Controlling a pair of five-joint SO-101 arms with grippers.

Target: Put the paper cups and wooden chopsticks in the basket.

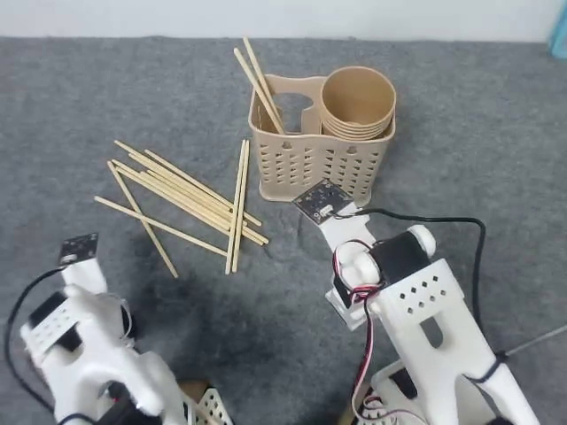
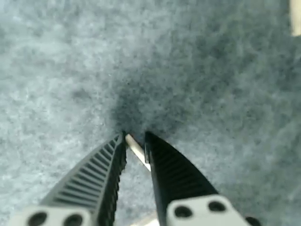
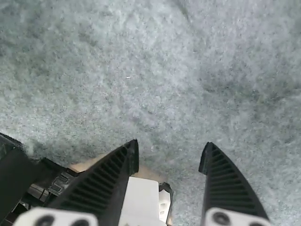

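The beige perforated basket (image 1: pixel 306 166) stands at the back middle of the grey carpet. A stack of paper cups (image 1: pixel 359 102) fills its right compartment, and two wooden chopsticks (image 1: pixel 260 82) lean in its left one. Several loose chopsticks (image 1: pixel 188 197) lie scattered to the basket's left. My left arm (image 1: pixel 84 341) is at the near left; its gripper (image 2: pixel 134 136) is shut on a chopstick (image 2: pixel 137 150), just above the carpet. In front of the basket is my right arm (image 1: pixel 399 274), whose gripper (image 3: pixel 171 148) stands open over bare carpet with nothing between its fingers.
A light wall edge runs along the back of the carpet (image 1: pixel 461 150). A cable (image 1: pixel 443 221) loops off the right arm. Parts of the right arm's base (image 3: pixel 141 197) show beneath its gripper. A pale stick end (image 2: pixel 295 19) shows farther out on the carpet.
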